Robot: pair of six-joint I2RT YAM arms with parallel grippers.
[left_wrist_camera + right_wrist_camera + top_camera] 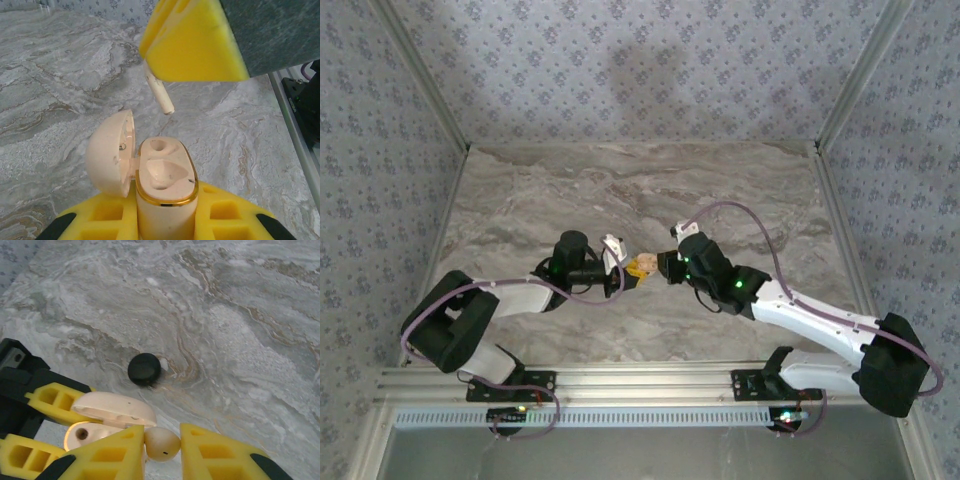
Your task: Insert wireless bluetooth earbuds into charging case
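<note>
The charging case [165, 200], pale beige with a gold rim, stands upright with my left gripper [165, 212] shut on its body. Its lid [110, 152] hangs open to the left, and the hollows in its top face are empty. My right gripper [163, 452] is shut on one earbud [162, 440], which is pale beige, not black. In the left wrist view that earbud's stem [159, 94] points down from the right gripper's yellow fingers [192, 45], just above and behind the case. From above, both grippers meet at the case [642, 266] over mid-table.
A flat black round disc [144, 369] lies on the marble table [240, 340] beyond the grippers, with a small white bit beside it. Patterned walls enclose the table on the left, back and right [640, 70].
</note>
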